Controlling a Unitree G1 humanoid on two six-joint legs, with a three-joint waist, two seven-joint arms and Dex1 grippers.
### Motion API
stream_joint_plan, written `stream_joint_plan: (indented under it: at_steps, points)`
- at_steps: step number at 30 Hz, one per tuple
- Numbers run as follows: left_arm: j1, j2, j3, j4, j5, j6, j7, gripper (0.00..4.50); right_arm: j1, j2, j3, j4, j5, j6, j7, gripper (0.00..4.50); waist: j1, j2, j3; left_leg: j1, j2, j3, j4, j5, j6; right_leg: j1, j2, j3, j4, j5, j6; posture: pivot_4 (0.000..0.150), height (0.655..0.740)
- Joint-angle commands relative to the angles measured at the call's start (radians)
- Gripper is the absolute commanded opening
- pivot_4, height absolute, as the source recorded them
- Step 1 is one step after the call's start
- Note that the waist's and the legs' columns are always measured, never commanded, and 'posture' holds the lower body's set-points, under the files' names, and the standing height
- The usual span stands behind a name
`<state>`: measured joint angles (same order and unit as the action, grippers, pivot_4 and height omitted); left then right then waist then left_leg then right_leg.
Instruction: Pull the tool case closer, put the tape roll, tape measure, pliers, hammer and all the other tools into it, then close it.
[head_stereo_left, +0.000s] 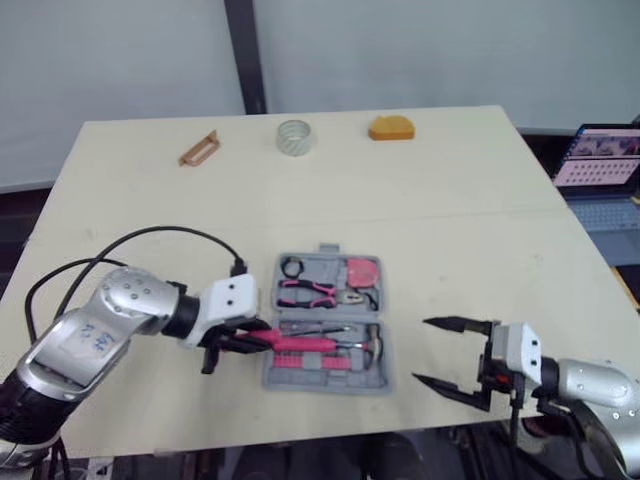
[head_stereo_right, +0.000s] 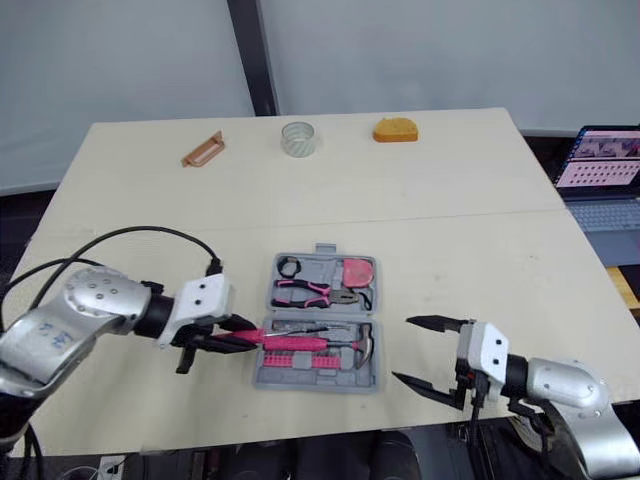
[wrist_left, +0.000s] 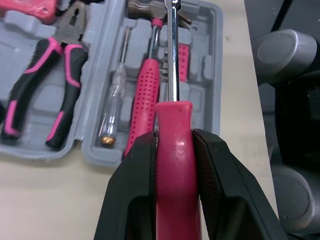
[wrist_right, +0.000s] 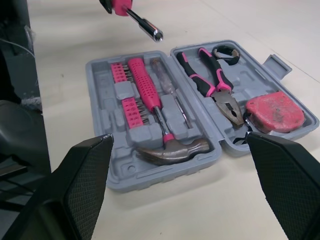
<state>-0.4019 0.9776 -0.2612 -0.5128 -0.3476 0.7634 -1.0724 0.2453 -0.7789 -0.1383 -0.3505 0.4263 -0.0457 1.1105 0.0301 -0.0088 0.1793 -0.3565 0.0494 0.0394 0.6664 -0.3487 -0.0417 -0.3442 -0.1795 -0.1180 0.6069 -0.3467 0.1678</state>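
While my left jaws are clenching the pink-handled steel screwdriver (wrist_left: 173, 112) over the open grey plastic tool case (head_stereo_left: 320, 378) at the counter's (head_stereo_left: 450, 200) near edge, my right jaws are gaping; seating it probably needs slot alignment.

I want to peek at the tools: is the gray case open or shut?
Open. The tool case lies spread flat, both halves facing up, with the hammer and pliers showing in their slots.
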Motion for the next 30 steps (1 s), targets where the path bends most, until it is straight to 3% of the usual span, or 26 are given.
stream_joint_plan:
  at_steps: [1,17,30]
  points:
    - [-0.041,-0.017,-0.057,-0.041,0.017,0.041,0.003,0.58,0.025,-0.032,-0.034,-0.028,0.0,-0.028,0.037,4.5,0.0,0.0,0.0,0.0,0.0,0.0,0.0,0.0,0.0,0.0,0.0,0.0,0.0,0.0,0.0,0.15,0.74]
    - [-0.13,-0.062,-0.278,-0.198,0.082,0.298,0.098,0.58,0.074,-0.067,-0.058,-0.06,0.009,-0.012,0.051,4.5,0.001,0.0,0.0,0.0,0.0,0.0,0.001,0.0,0.0,0.001,0.0,0.0,-0.001,0.0,0.0,0.15,0.74]
    - [-0.183,-0.162,-0.4,-0.144,0.103,0.382,0.197,0.58,0.11,-0.071,-0.102,-0.121,0.037,0.046,0.041,4.5,0.019,0.0,0.0,0.0,0.0,-0.001,0.002,0.0,0.0,0.001,0.0,0.0,0.0,0.0,0.0,0.15,0.74]
